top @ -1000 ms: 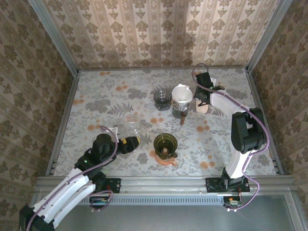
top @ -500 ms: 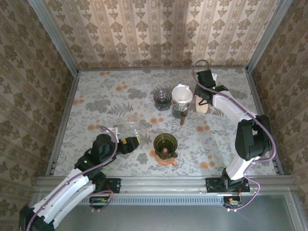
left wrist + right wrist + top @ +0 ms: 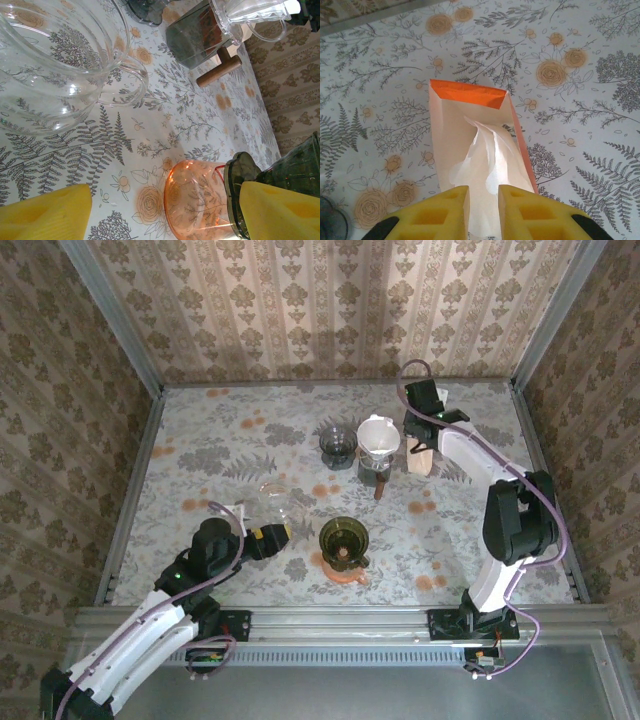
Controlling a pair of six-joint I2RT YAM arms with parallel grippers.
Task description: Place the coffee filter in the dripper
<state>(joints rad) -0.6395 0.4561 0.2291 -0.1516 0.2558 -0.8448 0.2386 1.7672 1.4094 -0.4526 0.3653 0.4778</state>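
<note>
A white coffee filter (image 3: 487,155) sticks up out of a pale box with an orange flap (image 3: 465,92), which stands at the back right of the table (image 3: 421,462). My right gripper (image 3: 484,212) hangs over that box (image 3: 422,435). Its yellow fingers stand a narrow gap apart, with the filter paper running between them. A clear dripper (image 3: 378,435) sits on a dark server with a wooden handle (image 3: 218,70), just left of the box. A dark green dripper (image 3: 343,538) rests on an orange cup (image 3: 197,200). My left gripper (image 3: 162,212) is wide open and holds nothing, near that cup (image 3: 270,535).
A clear glass carafe (image 3: 275,498) lies close beyond my left gripper. A dark glass cup (image 3: 338,440) stands left of the clear dripper. Metal rails and patterned walls (image 3: 320,300) close the table in on three sides.
My right wrist has shifted slightly over the filter box and its jaws have parted a little. The left arm has not moved.
</note>
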